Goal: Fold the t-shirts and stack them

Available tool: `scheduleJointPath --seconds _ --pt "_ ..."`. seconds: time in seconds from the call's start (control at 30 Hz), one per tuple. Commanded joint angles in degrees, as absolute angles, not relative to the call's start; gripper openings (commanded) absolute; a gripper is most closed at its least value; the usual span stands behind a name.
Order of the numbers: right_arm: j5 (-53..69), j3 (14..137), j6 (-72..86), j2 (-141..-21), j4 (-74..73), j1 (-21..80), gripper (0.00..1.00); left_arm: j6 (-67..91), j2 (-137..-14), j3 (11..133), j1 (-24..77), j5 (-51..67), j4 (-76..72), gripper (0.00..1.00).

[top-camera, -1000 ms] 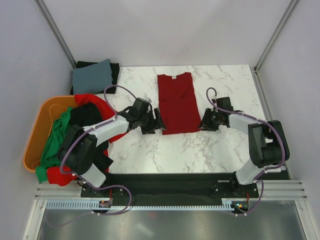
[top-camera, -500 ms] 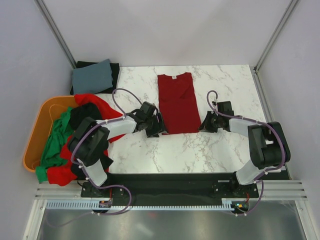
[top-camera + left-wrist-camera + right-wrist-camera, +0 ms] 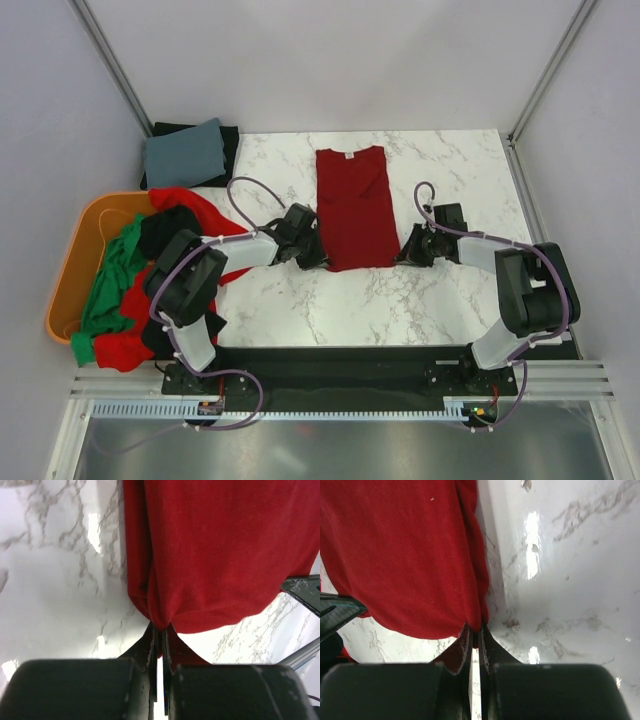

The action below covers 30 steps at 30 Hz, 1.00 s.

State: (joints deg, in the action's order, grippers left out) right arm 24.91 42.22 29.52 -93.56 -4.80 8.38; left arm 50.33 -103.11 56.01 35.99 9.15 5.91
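Observation:
A dark red t-shirt lies flat in a long narrow fold on the marble table, collar at the far end. My left gripper is shut on its near left hem corner. My right gripper is shut on the near right hem corner. Both pinch a small bunch of the dark red cloth low against the table top. More t-shirts, bright red, green and black, lie heaped in and over an orange tub.
A folded grey-blue garment on a black one sits at the far left corner of the table. The orange tub stands off the table's left side. Frame posts rise at both far corners.
Both grippers moved in to the shirt's near hem corners and closed on them. The left one shut last.

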Motion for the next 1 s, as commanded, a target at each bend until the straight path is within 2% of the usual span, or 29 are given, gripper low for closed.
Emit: scheduleJointPath --seconds 0.0,0.17,0.4,0.6,0.73,0.97 --pt "25.4 40.4 31.5 -90.8 -13.0 8.7 0.0 51.3 -94.6 55.5 36.9 5.1 8.4 0.02" --pt "24.0 42.0 33.6 -78.3 -24.6 8.8 0.0 51.2 -84.1 55.3 38.6 5.0 17.1 0.02" --pt "23.5 44.3 34.8 -61.8 -40.0 9.6 0.0 55.4 -66.8 47.7 40.3 7.7 25.2 0.02" --pt "21.5 46.2 41.7 -49.8 -48.6 15.6 0.0 61.3 -55.2 44.7 44.8 8.7 31.3 0.02" --pt "20.1 48.2 43.2 -46.8 -52.2 18.4 0.0 62.6 -52.5 46.0 45.3 9.8 35.7 0.03" --pt "13.8 56.1 38.9 -53.6 -54.1 18.4 0.0 57.4 -56.6 51.6 44.3 6.9 39.5 0.04"
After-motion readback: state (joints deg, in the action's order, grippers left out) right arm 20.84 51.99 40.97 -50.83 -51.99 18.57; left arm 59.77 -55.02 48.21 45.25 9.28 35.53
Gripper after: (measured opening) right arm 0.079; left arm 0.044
